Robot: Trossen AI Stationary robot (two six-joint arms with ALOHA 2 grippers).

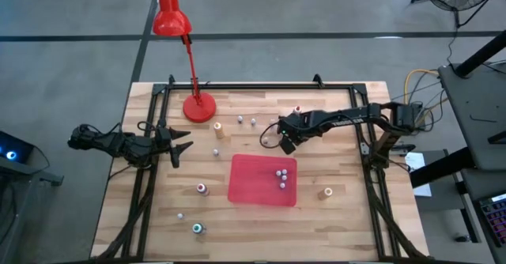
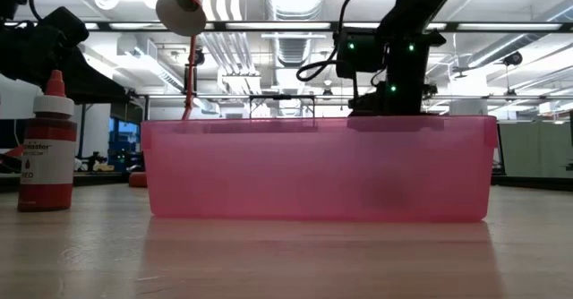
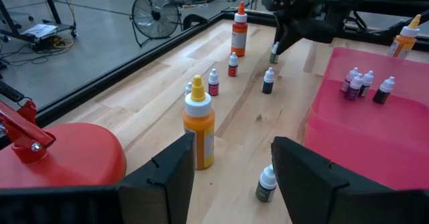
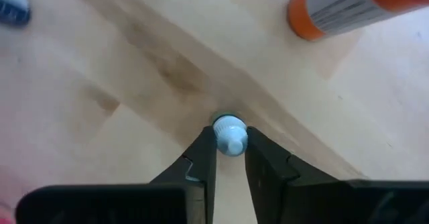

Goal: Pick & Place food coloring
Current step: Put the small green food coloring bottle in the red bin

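bottle (image 4: 230, 137) pinched by right end effector (image 4: 230, 158).

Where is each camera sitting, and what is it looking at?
High view: above, looking straight down; table, both arms.
Low view: tabletop height, facing the pink bin; an arm behind it.
Left wrist view: on the left arm, looking past the left gripper toward the bin.
Right wrist view: the right gripper pinching a white-capped bottle.
Shared: the bin.
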